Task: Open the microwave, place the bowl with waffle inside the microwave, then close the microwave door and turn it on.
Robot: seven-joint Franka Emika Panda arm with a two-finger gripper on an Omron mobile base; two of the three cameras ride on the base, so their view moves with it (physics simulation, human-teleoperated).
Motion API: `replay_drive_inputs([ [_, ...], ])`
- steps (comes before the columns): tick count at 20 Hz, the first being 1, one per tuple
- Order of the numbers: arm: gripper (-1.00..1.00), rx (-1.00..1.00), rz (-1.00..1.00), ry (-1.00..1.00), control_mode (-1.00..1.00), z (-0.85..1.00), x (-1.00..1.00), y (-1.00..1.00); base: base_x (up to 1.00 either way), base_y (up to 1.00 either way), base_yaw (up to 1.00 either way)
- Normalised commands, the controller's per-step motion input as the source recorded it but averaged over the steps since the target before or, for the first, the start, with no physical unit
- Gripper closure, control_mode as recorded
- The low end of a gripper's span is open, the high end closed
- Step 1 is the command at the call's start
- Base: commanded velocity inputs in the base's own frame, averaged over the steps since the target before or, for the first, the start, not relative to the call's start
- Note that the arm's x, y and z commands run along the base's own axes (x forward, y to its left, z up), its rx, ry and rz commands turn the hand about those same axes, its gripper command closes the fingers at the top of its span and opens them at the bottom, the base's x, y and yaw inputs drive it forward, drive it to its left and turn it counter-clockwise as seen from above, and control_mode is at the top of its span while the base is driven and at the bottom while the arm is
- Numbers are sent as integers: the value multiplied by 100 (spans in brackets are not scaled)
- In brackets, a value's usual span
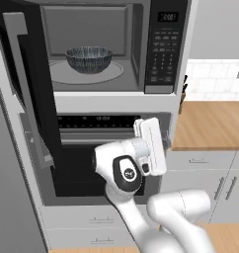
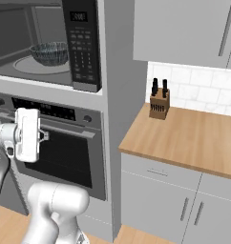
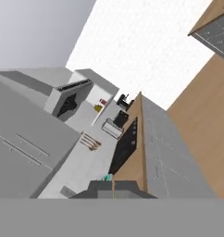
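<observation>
Clenched on nothing, the white arm's pincer (image 3: 113, 187) hangs in front of the black wall oven (image 1: 82, 168), below the built-in black and steel microwave (image 1: 99, 47). Inside its grey cavity the small dark grey-blue ribbed bowl (image 1: 89, 59) sits on the round glass turntable (image 1: 87, 73); its contents cannot be made out. Its wide black glass microwave door (image 1: 35, 94) stands swung open at left. To the right, a wooden knife block (image 2: 159, 104) stands on the wood countertop (image 2: 194, 138), against white tile.
</observation>
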Motion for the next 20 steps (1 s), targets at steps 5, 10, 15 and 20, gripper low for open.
replay_drive_inputs([
  [5, 100, -7, 0, 13, -100, -44, 33, 77, 0, 0, 0],
  [10, 100, -11, 0, 9, -100, -31, 34, 99, 0, 0, 0],
  [15, 100, -11, 0, 6, -100, -26, 30, 100, 0, 0, 0],
  [20, 100, -2, 9, -7, -100, -2, -2, 99, 0, 0, 0],
])
